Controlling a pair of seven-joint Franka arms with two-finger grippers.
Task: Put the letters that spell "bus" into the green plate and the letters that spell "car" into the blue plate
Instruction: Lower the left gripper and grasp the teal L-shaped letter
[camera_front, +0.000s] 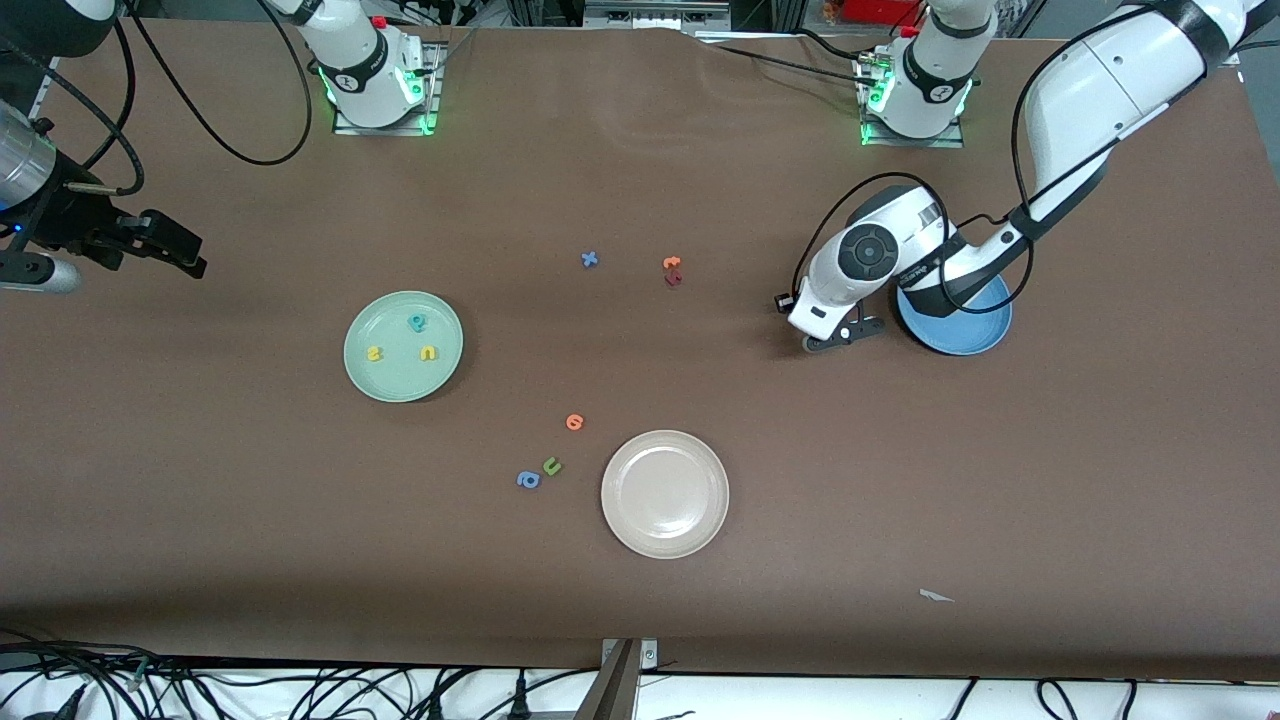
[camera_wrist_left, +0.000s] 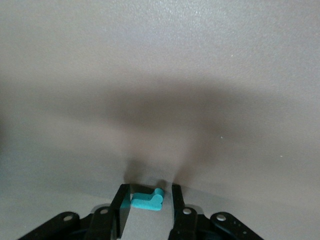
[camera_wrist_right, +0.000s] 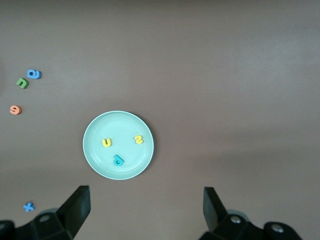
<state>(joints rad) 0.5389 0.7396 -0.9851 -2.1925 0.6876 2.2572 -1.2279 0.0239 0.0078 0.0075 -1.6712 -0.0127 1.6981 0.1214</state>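
Note:
My left gripper (camera_front: 838, 342) (camera_wrist_left: 148, 189) is down at the table beside the blue plate (camera_front: 975, 335), whose inside the arm mostly hides. A thin teal "r" (camera_wrist_left: 148, 201) lies flat between its fingers: one finger touches it and a gap shows at the other, so the gripper is open. The green plate (camera_front: 370, 380) (camera_wrist_right: 95, 150) holds a teal "b" (camera_front: 417, 322) (camera_wrist_right: 118, 160), a yellow "u" (camera_front: 428, 353) (camera_wrist_right: 106, 143) and a yellow "s" (camera_front: 374, 353) (camera_wrist_right: 138, 139). My right gripper (camera_front: 190, 258) (camera_wrist_right: 147, 200) waits wide open in the air at the right arm's end of the table.
A cream-white plate (camera_front: 665, 493) sits near the front camera. Beside it lie an orange letter (camera_front: 574, 422), a green "u" (camera_front: 552, 466) and a blue "a" (camera_front: 528, 480). A blue "x" (camera_front: 590, 259) and two reddish letters (camera_front: 672, 270) lie mid-table.

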